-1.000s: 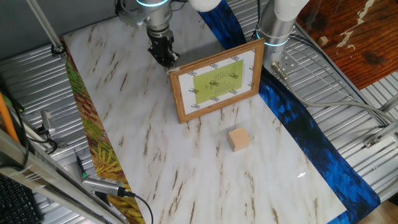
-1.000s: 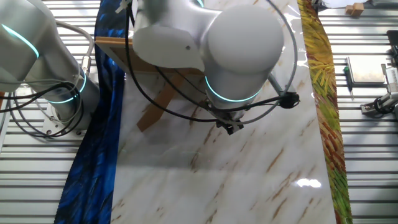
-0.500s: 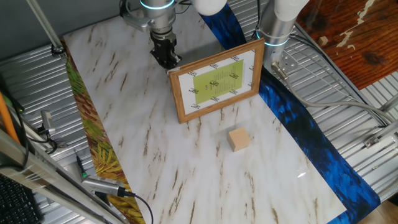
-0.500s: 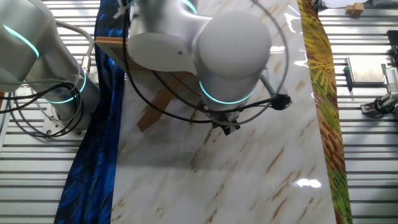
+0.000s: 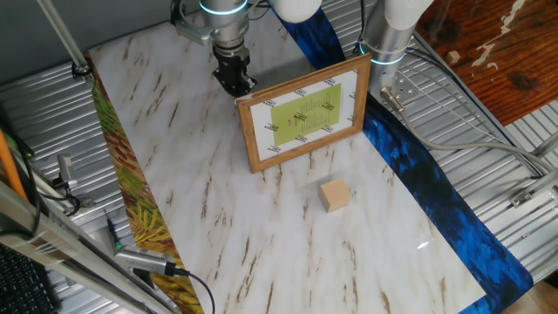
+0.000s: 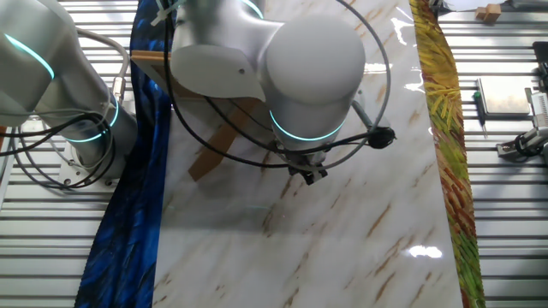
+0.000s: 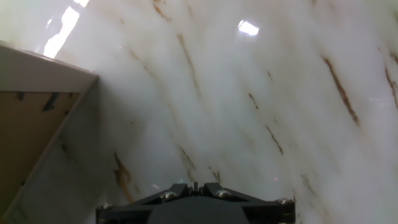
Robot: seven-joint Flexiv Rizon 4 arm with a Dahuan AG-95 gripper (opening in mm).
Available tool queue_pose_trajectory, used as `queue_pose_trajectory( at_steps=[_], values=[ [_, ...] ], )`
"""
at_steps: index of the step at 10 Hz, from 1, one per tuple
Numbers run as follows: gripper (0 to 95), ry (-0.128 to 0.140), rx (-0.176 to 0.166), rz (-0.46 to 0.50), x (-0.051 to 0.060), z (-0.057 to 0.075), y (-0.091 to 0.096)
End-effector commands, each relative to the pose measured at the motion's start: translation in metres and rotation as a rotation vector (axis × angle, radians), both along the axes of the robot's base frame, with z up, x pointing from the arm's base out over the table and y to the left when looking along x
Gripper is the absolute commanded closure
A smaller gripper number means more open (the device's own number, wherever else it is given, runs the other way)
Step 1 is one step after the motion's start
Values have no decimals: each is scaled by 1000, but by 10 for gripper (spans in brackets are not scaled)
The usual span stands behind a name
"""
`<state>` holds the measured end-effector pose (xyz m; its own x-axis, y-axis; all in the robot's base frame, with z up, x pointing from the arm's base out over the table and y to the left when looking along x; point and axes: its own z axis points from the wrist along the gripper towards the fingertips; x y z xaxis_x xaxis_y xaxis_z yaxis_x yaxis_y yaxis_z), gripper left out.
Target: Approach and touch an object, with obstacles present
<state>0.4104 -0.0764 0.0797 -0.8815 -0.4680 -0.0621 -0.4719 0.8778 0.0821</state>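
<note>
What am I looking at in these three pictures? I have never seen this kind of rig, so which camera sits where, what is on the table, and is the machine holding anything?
This is one robot arm with a two-finger gripper at a marble-patterned table. Two pictures come from fixed cameras on different sides of the table. In one you see the whole scene from above; in the other the arm's big white joint fills the middle and hides much of it. The third comes from a camera on the hand, looking down along the fingers at bare tabletop, with the back of the picture frame at its left edge. On the table stand a wood-framed picture, propped upright, and a small wooden cube in front of it. The gripper sits behind the frame's corner, far from the cube, and appears to hold nothing.
</note>
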Motion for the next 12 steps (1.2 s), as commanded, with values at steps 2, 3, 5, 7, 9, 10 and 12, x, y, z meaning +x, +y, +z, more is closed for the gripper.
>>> queue_pose_trajectory(
  at_steps=[2,3,5,7,9,10,12],
  values=[
    [950,4,-1,18,1,-1,0],
    [950,-1,1,11,1,-1,0],
    [950,-1,4,-12,1,-1,0],
    [950,-1,-1,-21,-7,-3,-13],
    [950,9,-9,-20,-17,-7,-37],
    [950,8,-13,-20,-23,-10,-46],
    [950,9,-15,-28,-33,-13,-50]
  ],
)
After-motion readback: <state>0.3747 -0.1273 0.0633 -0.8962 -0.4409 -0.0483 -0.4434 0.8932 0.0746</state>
